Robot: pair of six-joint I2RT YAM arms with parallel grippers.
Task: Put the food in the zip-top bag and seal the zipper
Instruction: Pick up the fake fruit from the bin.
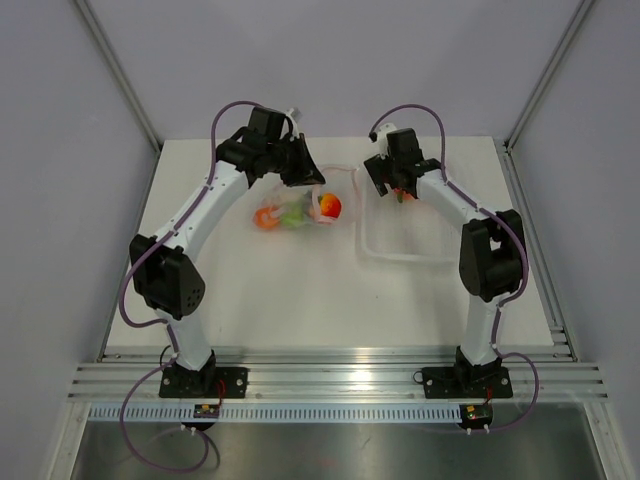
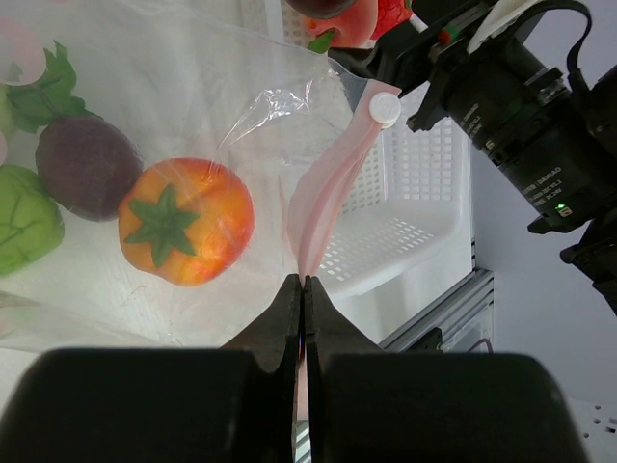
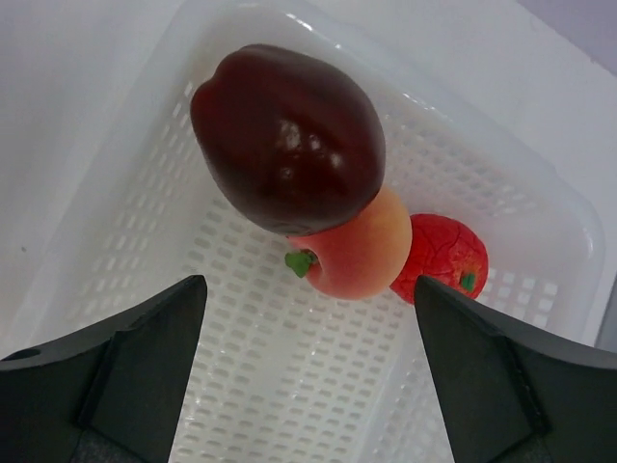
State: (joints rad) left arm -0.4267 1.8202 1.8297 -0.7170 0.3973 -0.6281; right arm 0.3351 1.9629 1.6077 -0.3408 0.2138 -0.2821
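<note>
Pinkish-red zipper (image 2: 328,193) clamped in left gripper (image 2: 302,282). Right wrist view shows right gripper (image 3: 308,289) spread over food (image 3: 289,135) in tray (image 3: 241,386)

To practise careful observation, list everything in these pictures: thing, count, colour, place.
zip-top bag: one, clear, left of the basket.
zipper: one, pinkish-red, bag's mouth edge.
slider: one, white, on the zipper.
toy tomato: one, orange-yellow, inside the bag.
leafy toy vegetable: one, dark purple, inside the bag.
green toy: one, green, inside the bag.
plum-like toy: one, dark maroon, in the basket.
toy peach: one, peach, in the basket.
red toy fruit: one, red, in the basket.
basket: one, white, perforated, right of the bag.
left fingers: two, black, shut on the zipper.
right fingers: two, black, open above the basket.
</note>
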